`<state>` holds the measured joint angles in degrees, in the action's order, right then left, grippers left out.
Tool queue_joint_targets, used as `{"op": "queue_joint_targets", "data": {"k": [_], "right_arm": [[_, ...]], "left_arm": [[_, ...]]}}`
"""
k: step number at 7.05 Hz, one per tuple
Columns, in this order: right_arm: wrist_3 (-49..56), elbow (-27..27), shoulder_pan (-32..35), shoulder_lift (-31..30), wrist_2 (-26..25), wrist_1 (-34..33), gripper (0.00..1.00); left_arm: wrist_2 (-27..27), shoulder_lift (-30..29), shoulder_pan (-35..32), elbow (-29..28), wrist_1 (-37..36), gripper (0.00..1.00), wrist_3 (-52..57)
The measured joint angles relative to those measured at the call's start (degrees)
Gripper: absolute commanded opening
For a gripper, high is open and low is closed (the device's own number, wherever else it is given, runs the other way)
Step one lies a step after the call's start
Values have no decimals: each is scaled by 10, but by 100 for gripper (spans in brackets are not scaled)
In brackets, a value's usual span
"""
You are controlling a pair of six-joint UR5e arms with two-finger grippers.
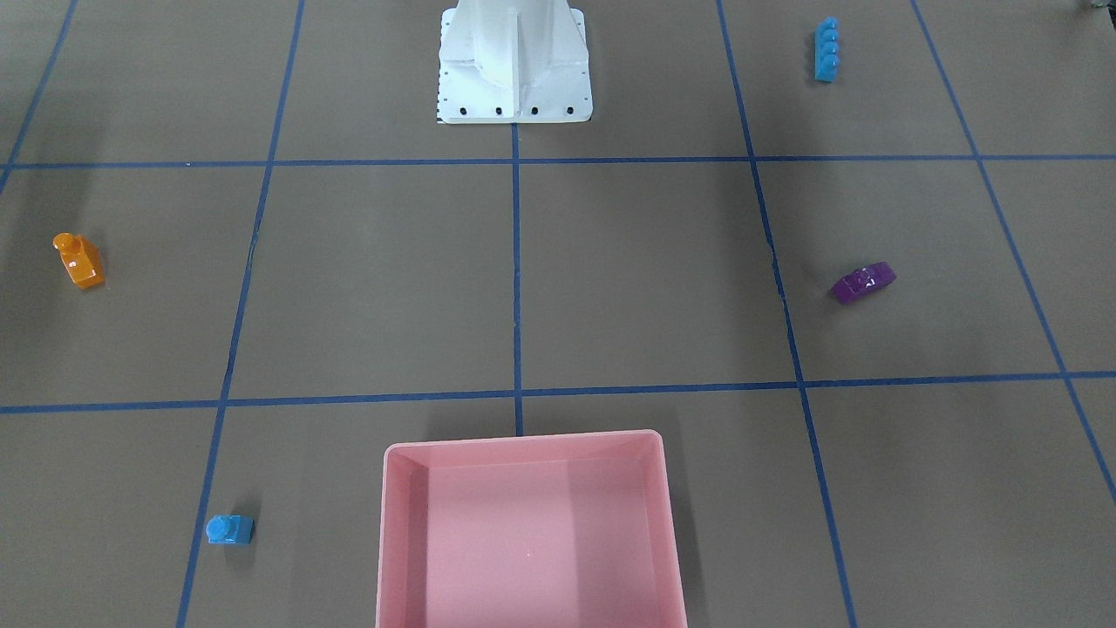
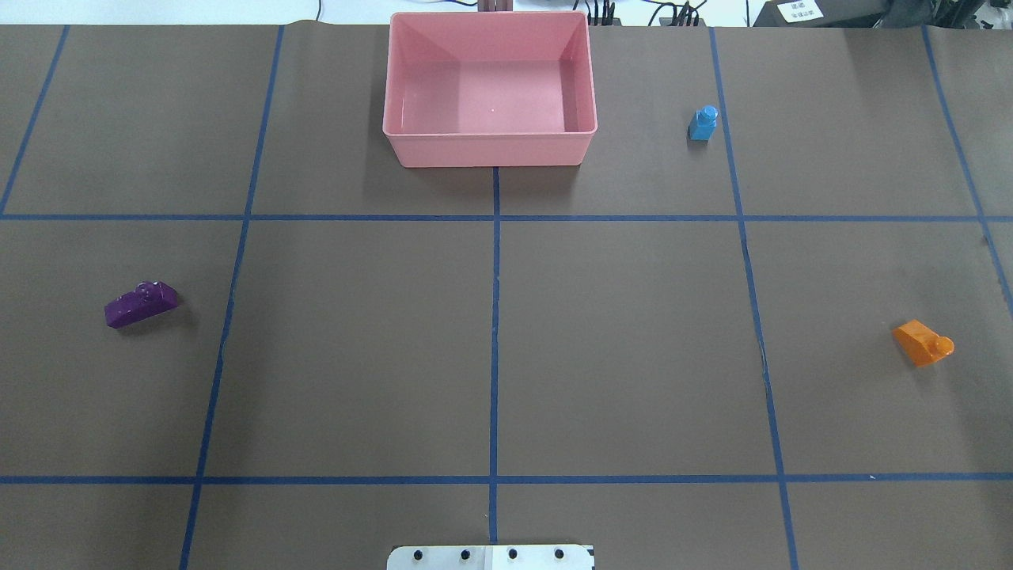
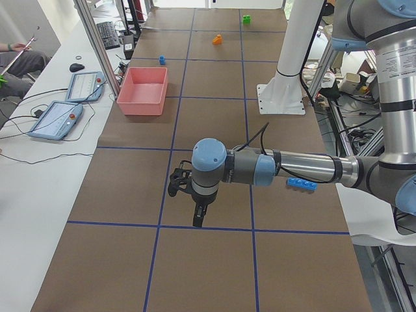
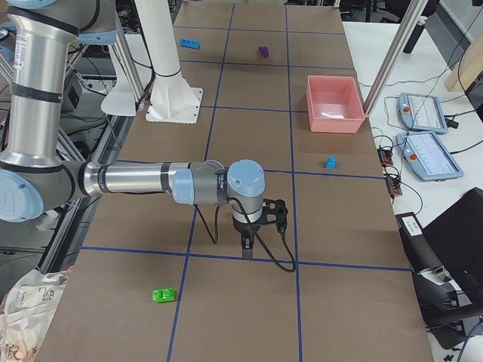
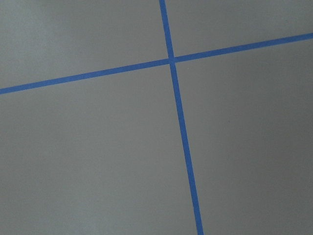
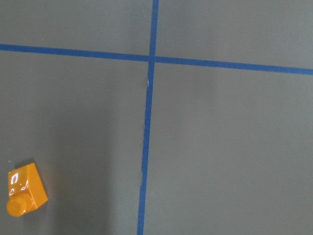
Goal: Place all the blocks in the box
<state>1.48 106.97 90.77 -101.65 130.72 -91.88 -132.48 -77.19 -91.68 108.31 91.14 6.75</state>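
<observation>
The brown worktop (image 2: 633, 356) is divided into squares by blue tape (image 2: 495, 317). The left arm (image 3: 292, 170) and the right arm (image 4: 151, 181) each reach out level over it. The left hand (image 3: 199, 216) and the right hand (image 4: 246, 247) point down above the worktop; I cannot tell if their fingers are wide or narrow.

The white base plate (image 1: 514, 70) stands at the middle of the robot's edge. The pink box (image 2: 491, 149) sits opposite to it, at the far edge, over the centre tape line. All the blocks lie outside it.

- The long blue block (image 1: 826, 50) is on the robot's left, near the base row.
- The purple block (image 2: 141, 304) is also on the left, well apart from the box.
- The orange block (image 2: 922, 342) is on the right.
- The small blue block (image 2: 702, 123) is near the box, on its right.
- The green block (image 4: 163, 294) lies at the right end.
</observation>
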Motion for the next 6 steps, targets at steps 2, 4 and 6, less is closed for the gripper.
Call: {"op": "queue_joint_targets", "data": {"k": [2, 4, 6], "right_arm": [[-2, 19, 0, 6, 9, 2, 100], [-8, 34, 0, 31, 29, 36, 100], [-8, 29, -1, 48, 35, 80, 100]], "left_arm": [[-1, -6, 1, 4, 11, 100, -3], [-1, -10, 0, 0, 84, 100, -4], [-4, -36, 1, -15, 155, 100, -5]]}}
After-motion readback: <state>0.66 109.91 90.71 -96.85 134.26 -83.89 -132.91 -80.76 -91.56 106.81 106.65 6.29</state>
